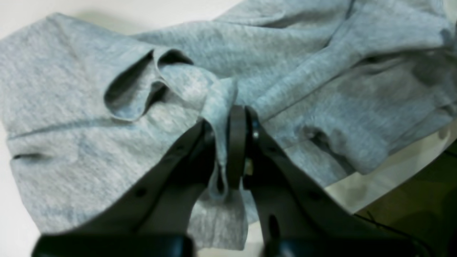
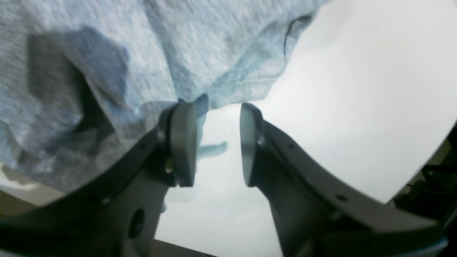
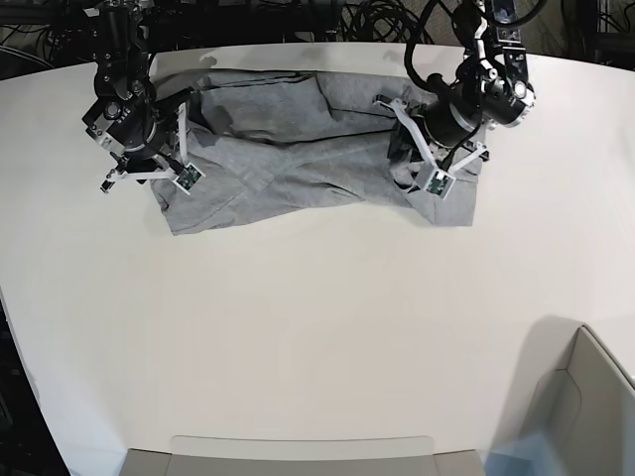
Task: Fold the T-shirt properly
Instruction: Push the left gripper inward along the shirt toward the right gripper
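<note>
The heather-grey T-shirt [image 3: 298,149] lies crumpled along the far side of the white table [image 3: 317,327], plain side showing, with no lettering in sight. In the left wrist view my left gripper [image 1: 224,123] is shut on a raised fold of the T-shirt [image 1: 71,107], and the cloth runs down between its fingers. In the right wrist view my right gripper [image 2: 216,142] stands open at the shirt's edge. Its left pad [image 2: 184,142] hovers above the hem of the T-shirt [image 2: 107,71]. Mostly bare table shows between the pads.
A grey tray [image 3: 298,458] sits at the table's near edge and a grey box [image 3: 585,397] at the near right corner. Black cables and arm mounts [image 3: 327,20] crowd the space behind the table. The table's edge [image 1: 392,182] runs close to the left gripper.
</note>
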